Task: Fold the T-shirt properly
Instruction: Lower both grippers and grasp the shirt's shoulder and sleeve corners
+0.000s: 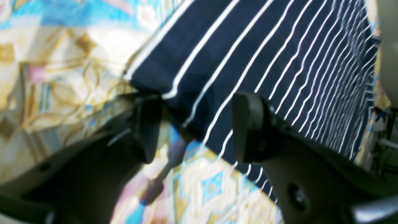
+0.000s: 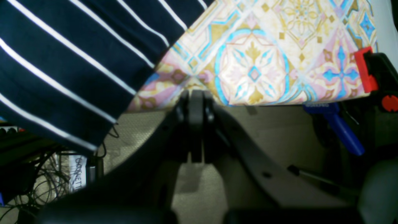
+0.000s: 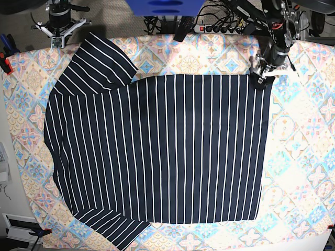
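T-shirt lying spread on the patterned tabletop, left gripper at its corner.

The T-shirt (image 3: 157, 149) is lying flat over the middle of the tabletop (image 3: 309, 157), which a pastel tile-patterned cloth (image 3: 306, 130) is covering; one sleeve is pointing toward 11 o'clock and the other toward 7 o'clock in the base view. The right gripper (image 2: 196, 102) is showing at the top left in the base view, hanging past the tabletop edge with its jaws pressed together on nothing, the shirt toward 10 o'clock from it in its wrist view. The left gripper (image 1: 196, 127) is sitting at the shirt's corner at 2 o'clock, its jaws standing apart around the fabric edge, not yet pinching it.
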